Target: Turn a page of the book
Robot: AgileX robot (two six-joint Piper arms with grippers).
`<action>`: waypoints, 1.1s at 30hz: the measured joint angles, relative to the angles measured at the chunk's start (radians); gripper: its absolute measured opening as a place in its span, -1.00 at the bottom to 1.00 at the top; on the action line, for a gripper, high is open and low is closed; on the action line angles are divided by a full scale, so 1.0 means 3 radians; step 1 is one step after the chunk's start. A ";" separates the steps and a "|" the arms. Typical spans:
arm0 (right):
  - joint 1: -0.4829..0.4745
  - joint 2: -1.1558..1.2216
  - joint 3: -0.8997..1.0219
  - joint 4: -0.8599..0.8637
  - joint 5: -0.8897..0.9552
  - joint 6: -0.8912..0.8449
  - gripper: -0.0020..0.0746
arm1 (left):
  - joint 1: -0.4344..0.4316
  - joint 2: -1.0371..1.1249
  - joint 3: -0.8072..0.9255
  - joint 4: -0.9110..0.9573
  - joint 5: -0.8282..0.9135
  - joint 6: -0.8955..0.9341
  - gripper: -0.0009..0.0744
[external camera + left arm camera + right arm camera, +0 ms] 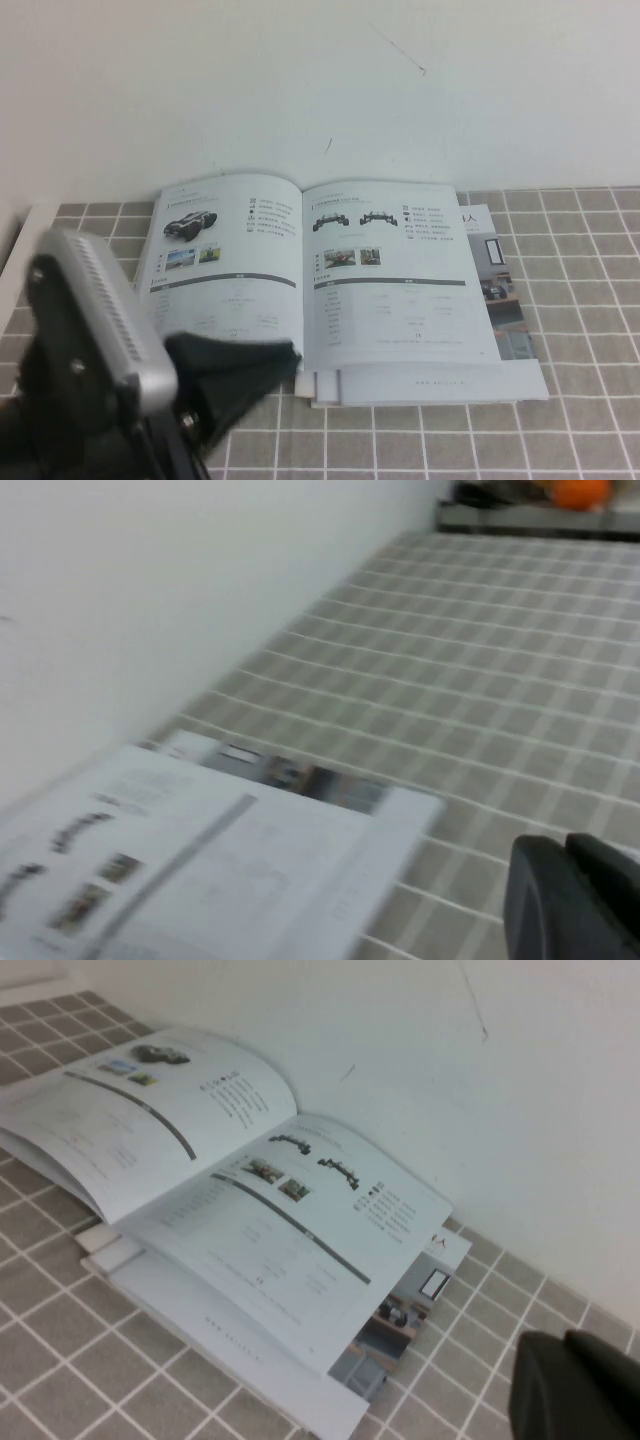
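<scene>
Grey tiled table [580, 300]; larger printed piece [505, 300] flat on it.

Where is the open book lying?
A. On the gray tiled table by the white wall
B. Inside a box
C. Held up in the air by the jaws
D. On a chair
A: the book lies open and flat on the gray tiled table, against the white wall.

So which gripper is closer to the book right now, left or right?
Left. In the high view the left gripper hangs shut over the book's near left corner. The right gripper, also shut, is out of the high view, off beyond the book's right side.
</scene>
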 joint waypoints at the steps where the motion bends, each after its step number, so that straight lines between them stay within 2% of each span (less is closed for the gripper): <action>1: 0.0000 -0.0070 0.0113 0.0000 -0.0045 0.0000 -0.95 | 0.0000 0.0056 -0.0006 0.0283 0.0207 -0.0274 -0.98; 5: 0.0000 -0.0310 0.0475 0.0014 -0.0166 0.0008 -0.95 | 0.0000 0.0411 -0.0190 0.1789 0.1211 -0.1481 -0.98; 7: 0.0000 -0.0382 0.0590 0.0021 -0.0200 0.0008 -0.95 | 0.0000 0.0576 -0.0310 0.2399 0.1455 -0.2063 -0.98; 10: 0.0000 -0.0417 0.0726 0.0021 -0.0205 0.0008 -0.95 | 0.0072 0.0699 -0.0399 0.3148 0.1274 -0.2931 -0.98; 12: 0.0000 -0.0417 0.0791 0.0014 -0.0208 0.0008 -0.95 | 0.0168 0.0722 -0.0407 0.3415 0.1058 -0.3236 -0.98; 13: 0.0000 -0.0417 0.0830 0.0007 -0.0213 0.0008 -0.95 | 0.0303 0.0716 -0.0412 0.3550 0.0934 -0.3451 -0.98; 18: 0.0000 -0.0417 0.0939 -0.0011 -0.0144 0.0008 -0.95 | 0.0809 0.0524 -0.0427 0.3588 0.0845 -0.3693 -0.98; 22: 0.0000 -0.0417 0.0946 0.0058 -0.0111 0.0008 -0.95 | 0.1065 0.0200 -0.0427 0.3526 0.0962 -0.3725 -0.98; 28: 0.0000 -0.0417 0.0946 0.0118 -0.0088 0.0008 -0.95 | 0.1122 -0.0501 -0.0427 0.3454 0.1434 -0.3752 -0.98; 33: 0.0000 -0.0417 0.0946 0.0131 -0.0085 0.0008 -0.95 | 0.1122 -0.1015 -0.0427 0.3454 0.1267 -0.3787 -0.98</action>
